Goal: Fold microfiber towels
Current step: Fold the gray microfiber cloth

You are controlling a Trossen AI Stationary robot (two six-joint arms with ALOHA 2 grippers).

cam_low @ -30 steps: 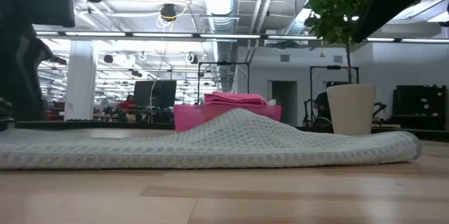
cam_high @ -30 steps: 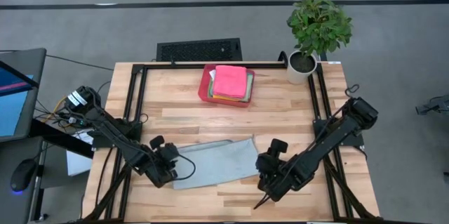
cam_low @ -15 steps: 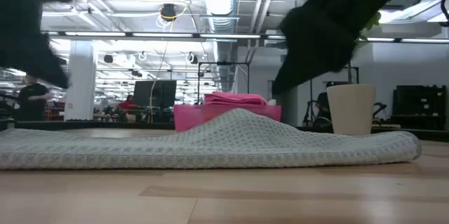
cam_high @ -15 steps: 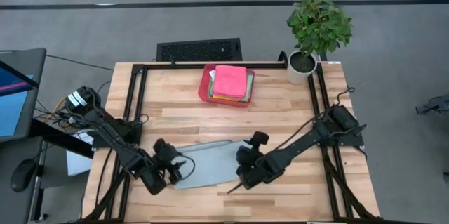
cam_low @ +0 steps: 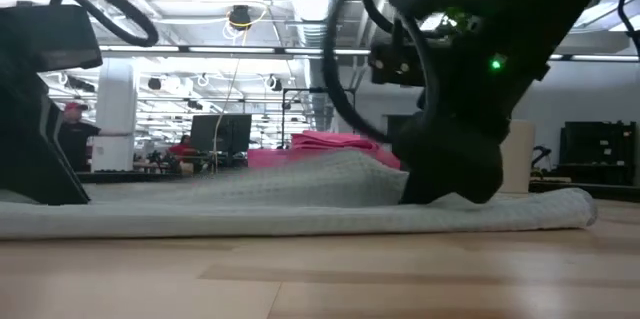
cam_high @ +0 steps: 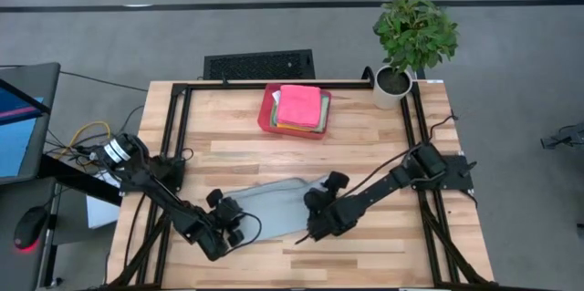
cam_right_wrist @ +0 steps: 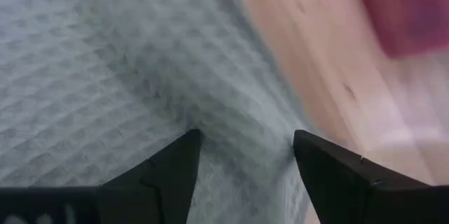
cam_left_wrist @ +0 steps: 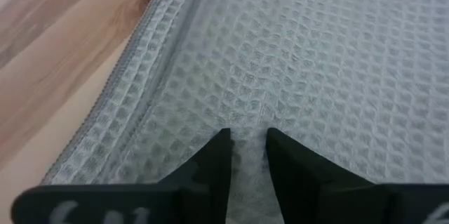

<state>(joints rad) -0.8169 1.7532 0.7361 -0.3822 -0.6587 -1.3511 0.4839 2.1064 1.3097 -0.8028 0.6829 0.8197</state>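
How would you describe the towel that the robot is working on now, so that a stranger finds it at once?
Start at the wooden table: a red tray of stacked colourful towels sits at its far edge, beside a potted plant. The grey towel lies alone at the near edge, between the left gripper and right gripper. It is the only grey, waffle-textured cloth outside the tray.

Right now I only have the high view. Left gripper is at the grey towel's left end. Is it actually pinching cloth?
Observer: The left gripper has its fingers close together, with a small ridge of the grey towel between the tips.
Operator: And the right one?
Observer: The right gripper has its fingers spread wide, pressed onto the towel, nothing pinched between them.
Operator: Is the towel lying flat?
Observer: No. In the low view it humps up in the middle, ahead of the pink stack.
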